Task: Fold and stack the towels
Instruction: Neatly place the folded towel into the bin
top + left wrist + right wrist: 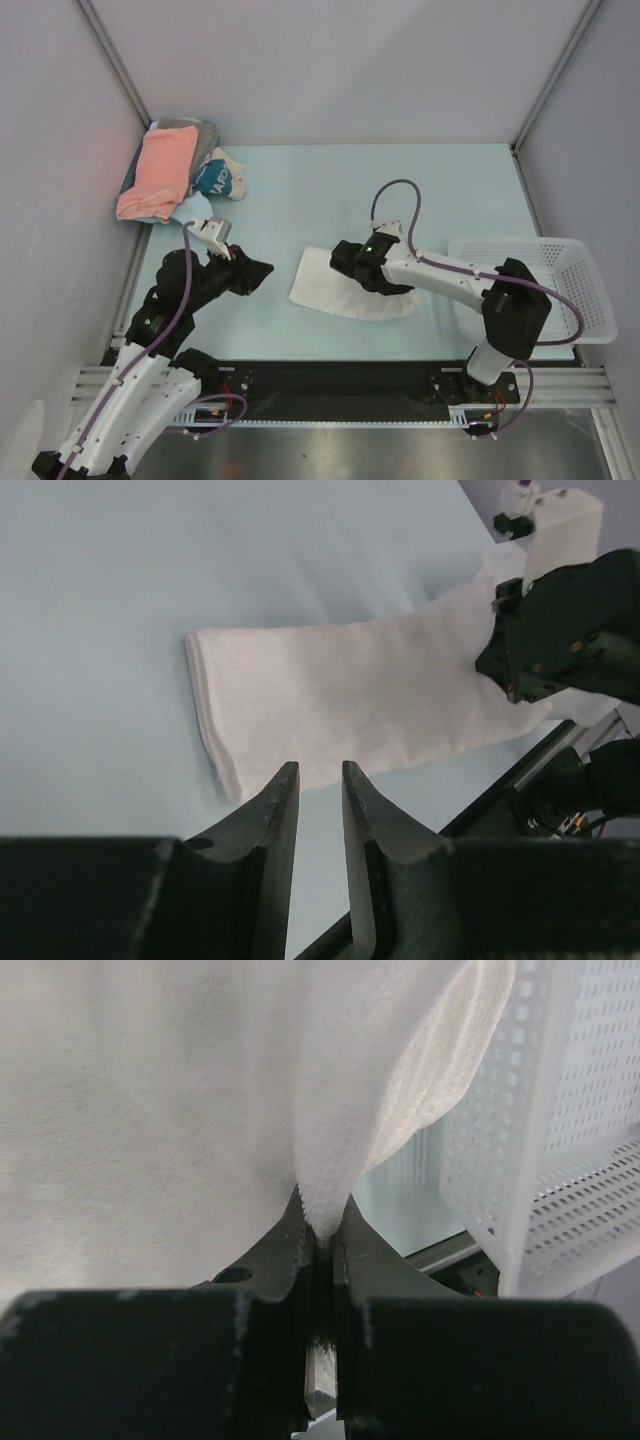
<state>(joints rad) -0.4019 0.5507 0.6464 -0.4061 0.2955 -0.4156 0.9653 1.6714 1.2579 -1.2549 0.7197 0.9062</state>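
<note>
Right wrist view shows your right end effector (320, 1228) closed on a thin pinch of the white towel (150, 1110), which lies mid-tabletop (420, 190), toward the near edge. Your left end effector (320, 772) hangs open and empty just short of the towel's other end. With that end unheld, a lift could drag and bunch the cloth, or the shallow pinch could slip.

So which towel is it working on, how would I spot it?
On the pale blue table, look mid-table, left of the white mesh basket. The white towel lies there, a fold pinched in the right arm's fingers. It alone lies apart; the other towels are heaped in the far left corner.
</note>
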